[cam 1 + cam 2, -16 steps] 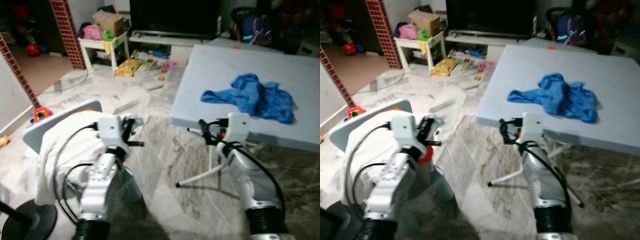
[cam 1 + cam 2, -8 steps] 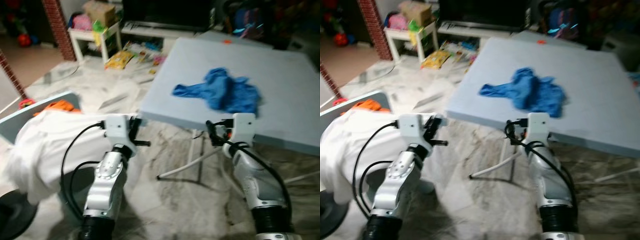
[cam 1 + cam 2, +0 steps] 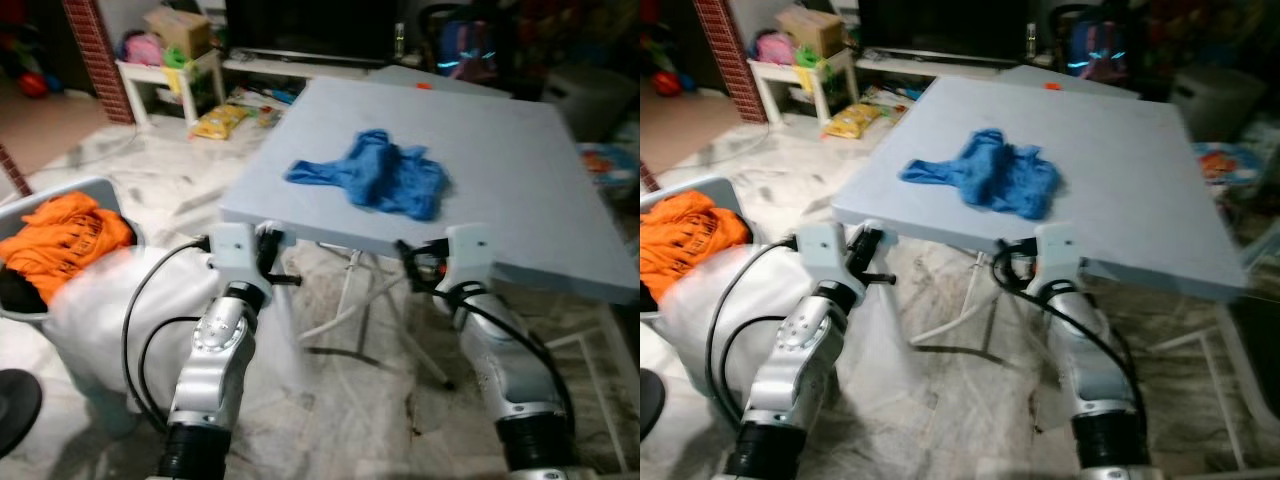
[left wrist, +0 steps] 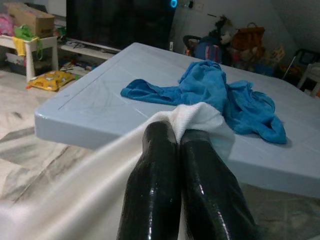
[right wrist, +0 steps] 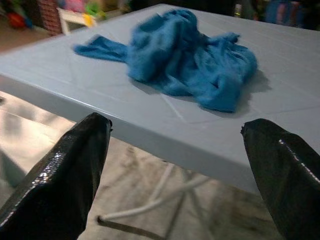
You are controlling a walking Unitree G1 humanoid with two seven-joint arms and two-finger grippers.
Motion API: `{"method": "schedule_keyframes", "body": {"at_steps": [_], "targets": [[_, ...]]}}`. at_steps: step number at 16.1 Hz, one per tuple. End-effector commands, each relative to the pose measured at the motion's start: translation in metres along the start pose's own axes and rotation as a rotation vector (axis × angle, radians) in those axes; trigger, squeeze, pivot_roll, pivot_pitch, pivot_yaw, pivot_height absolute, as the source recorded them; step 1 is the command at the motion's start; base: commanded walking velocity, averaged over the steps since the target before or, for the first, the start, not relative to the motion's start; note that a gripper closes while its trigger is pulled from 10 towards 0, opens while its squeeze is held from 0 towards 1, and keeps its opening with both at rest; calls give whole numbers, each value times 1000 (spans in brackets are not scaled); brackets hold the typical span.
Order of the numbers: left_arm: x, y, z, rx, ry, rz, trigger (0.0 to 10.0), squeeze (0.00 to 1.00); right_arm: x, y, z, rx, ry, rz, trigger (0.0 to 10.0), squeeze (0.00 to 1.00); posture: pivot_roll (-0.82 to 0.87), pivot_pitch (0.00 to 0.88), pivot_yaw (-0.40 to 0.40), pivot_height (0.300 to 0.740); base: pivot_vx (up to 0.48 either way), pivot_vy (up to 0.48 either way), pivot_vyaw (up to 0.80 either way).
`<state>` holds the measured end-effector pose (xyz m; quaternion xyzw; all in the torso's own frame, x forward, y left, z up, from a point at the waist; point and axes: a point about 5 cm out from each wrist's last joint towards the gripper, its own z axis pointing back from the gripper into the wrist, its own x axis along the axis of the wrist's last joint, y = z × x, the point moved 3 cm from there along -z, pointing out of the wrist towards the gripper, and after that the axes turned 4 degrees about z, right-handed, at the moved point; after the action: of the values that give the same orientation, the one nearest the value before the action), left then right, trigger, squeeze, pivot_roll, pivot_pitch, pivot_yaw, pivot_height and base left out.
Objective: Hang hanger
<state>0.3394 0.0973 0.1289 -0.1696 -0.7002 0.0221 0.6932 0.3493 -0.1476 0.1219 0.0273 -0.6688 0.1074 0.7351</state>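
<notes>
So the robot stands at the near edge of a pale blue folding table (image 3: 520, 170), both arms raised in front of it. The left gripper (image 4: 179, 137) has its two black fingers pressed together, pinching a fold of white cloth (image 4: 197, 114); from the head camera that cloth (image 3: 120, 320) drapes down in a big bunch at about 8 o'clock from the table, trailing under the left arm.

The right gripper (image 5: 175, 135) is at the table's front edge with its fingers spread wide and nothing between them. In the wrist view one finger sits on each side of the frame, with the table edge running across in between.

On the tabletop there's a crumpled blue garment (image 3: 375, 180), roughly in the middle and a bit toward the near side, around 12 o'clock from the grippers. It isn't touching either gripper.

No hanger that I can make out anywhere, honestly.

Over at 9 o'clock there's an orange garment (image 3: 62, 235) piled in a light grey basket (image 3: 30, 195), just beside the white cloth. Further back at about 11 o'clock there's a small white side table (image 3: 160, 75) with a cardboard box (image 3: 177, 20) and toys on it, plus a dark TV (image 3: 310, 25) at the far wall. Marble-pattern floor (image 3: 350, 420) underneath, white table legs (image 3: 350, 310) showing below the tabletop.
</notes>
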Motion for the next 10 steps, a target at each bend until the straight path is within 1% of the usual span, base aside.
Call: {"method": "schedule_keyframes", "body": {"at_steps": [1, 4, 6, 10], "targets": [[11, -6, -5, -25, -35, 14, 10000, 0, 14, 6, -1, 24, -59, -19, 10000, 0, -184, 0, -18, 740, 0, 0, 0], [15, -21, -9, -87, -40, 20, 10000, 0, 17, 5, -2, 21, -71, -31, 10000, 0, -185, 0, -18, 740, 0, 0, 0], [12, -21, -10, -97, -28, 21, 10000, 0, 16, 3, -3, 13, -57, -42, 10000, 0, -185, 0, -17, 740, 0, 0, 0], [7, -10, -9, -74, 1, 22, 10000, 0, 12, 3, -2, 6, -39, -43, 10000, 0, -180, 0, -17, 740, 0, 0, -756]]}}
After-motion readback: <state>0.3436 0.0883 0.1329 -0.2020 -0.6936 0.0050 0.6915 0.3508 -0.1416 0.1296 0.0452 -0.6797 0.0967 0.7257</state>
